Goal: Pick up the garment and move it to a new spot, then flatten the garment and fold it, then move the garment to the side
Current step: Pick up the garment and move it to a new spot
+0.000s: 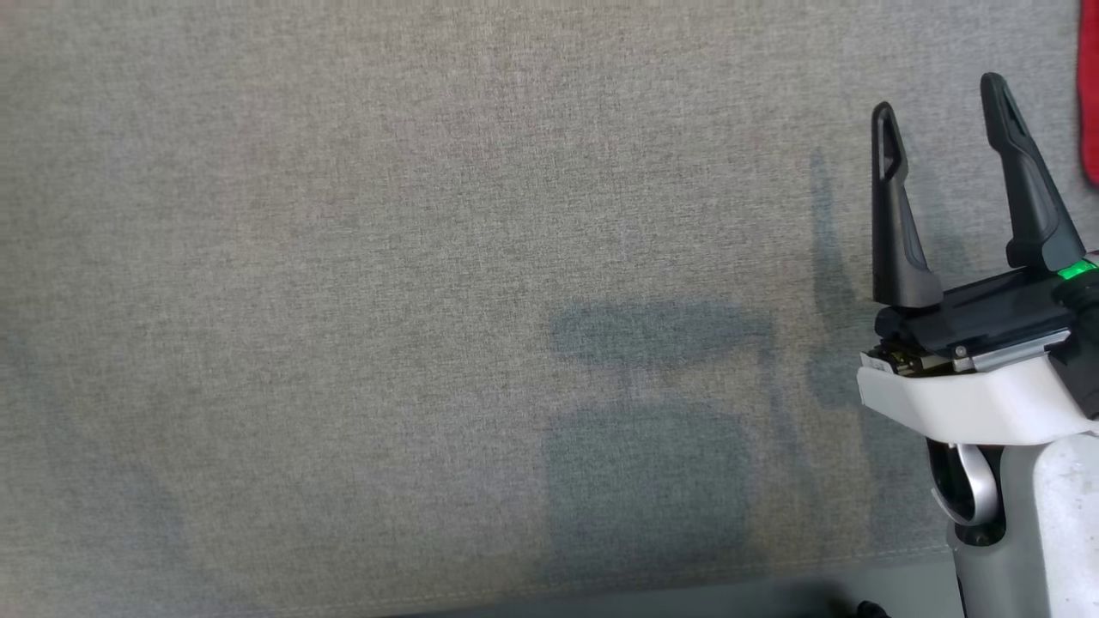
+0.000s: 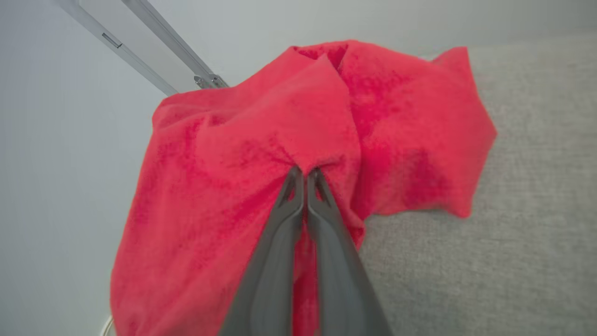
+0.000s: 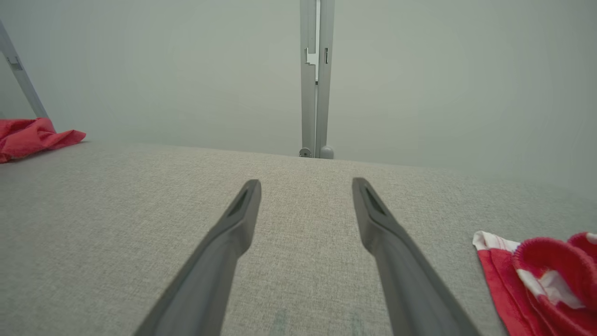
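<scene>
Red fleece garment (image 2: 242,154): bunched at the edge of the grey fabric tabletop (image 2: 513,233) and partly past it. One fold is pinched between the closed fingers of the left gripper (image 2: 305,173). Dark-fingered right gripper (image 1: 938,93): held over bare tabletop, fingers spread apart, nothing between them. Red-and-white cloth (image 3: 536,275): laid on the tabletop near the right gripper.

Between my right fingers (image 3: 233,233) and beyond, the grey bench (image 3: 140,210) lies open to its far edge. A metal post (image 3: 317,79) stands there; a red-and-white cloth (image 3: 536,280) lies near right, the red garment (image 3: 28,135) far left.
</scene>
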